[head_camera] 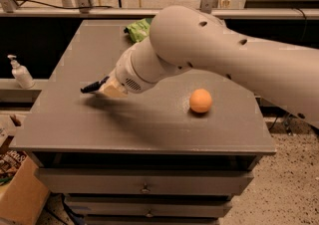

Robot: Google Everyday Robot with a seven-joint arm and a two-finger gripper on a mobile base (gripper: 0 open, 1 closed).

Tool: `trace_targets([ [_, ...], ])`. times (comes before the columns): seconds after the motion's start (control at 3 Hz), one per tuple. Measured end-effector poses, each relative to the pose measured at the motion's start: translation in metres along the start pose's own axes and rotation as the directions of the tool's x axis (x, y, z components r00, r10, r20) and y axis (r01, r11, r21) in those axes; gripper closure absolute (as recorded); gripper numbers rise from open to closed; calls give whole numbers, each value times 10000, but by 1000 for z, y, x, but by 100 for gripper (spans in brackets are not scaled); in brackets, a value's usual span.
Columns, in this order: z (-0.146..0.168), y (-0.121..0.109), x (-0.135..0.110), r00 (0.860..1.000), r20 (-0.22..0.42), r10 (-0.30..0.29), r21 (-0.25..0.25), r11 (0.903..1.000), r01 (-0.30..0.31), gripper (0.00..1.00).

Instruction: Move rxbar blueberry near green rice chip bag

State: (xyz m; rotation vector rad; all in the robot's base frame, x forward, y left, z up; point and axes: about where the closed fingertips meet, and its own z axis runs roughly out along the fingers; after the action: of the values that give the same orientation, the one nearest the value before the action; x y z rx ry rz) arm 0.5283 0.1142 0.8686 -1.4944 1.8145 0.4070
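Observation:
The rxbar blueberry [93,86] shows as a thin dark blue edge sticking out left of my gripper [108,88]. The gripper is shut on it and holds it slightly above the grey table [65,119], over the left middle, with a shadow beneath. The green rice chip bag [138,29] lies at the table's far middle. My big white arm [199,50] hides most of it. The bar is well short of the bag, nearer the camera and to its left.
An orange ball [200,100] lies on the table right of the gripper. A white pump bottle [20,72] stands on a ledge to the left. A cardboard box [20,194] is on the floor at lower left. Drawers [144,181] run under the table front.

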Motion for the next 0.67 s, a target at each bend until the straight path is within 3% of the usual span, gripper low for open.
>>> trace_targets([
  [0.33, -15, -18, 10, 9997, -182, -151, 585, 9982, 162, 100],
  [0.67, -38, -56, 27, 9998, -191, -116, 1330, 9910, 140, 100],
])
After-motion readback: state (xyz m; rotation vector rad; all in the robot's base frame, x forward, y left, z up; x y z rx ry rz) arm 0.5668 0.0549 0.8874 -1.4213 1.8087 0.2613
